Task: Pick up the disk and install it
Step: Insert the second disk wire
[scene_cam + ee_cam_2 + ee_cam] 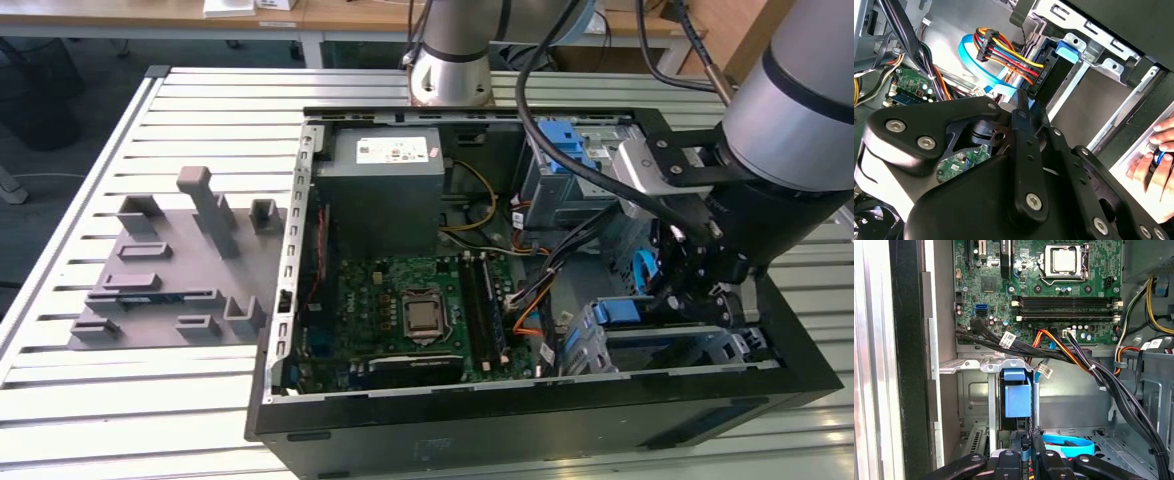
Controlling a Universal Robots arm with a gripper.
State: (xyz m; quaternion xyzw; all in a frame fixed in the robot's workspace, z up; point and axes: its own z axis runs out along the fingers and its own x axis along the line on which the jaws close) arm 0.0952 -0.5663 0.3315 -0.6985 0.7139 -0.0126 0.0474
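Gripper (1026,452): clenched on disk (1018,399), blue-railed, upright in drive cage (985,366)
Cage: 4 o'clock corner of case (534,420), exterior view
Labels: white stickers, illegible
Hand (1154,165): beside case

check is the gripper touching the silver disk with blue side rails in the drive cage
Touching. In the first wrist view the gripper closes around the edge of the blue-railed disk, which stands in the metal drive cage, with no gap visible.

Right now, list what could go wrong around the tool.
The tool sits deep in the case among the blue cable and the black wire bundle; either might snag if it moves. A person's hand lies just outside the case wall, near the arm, and could get struck.
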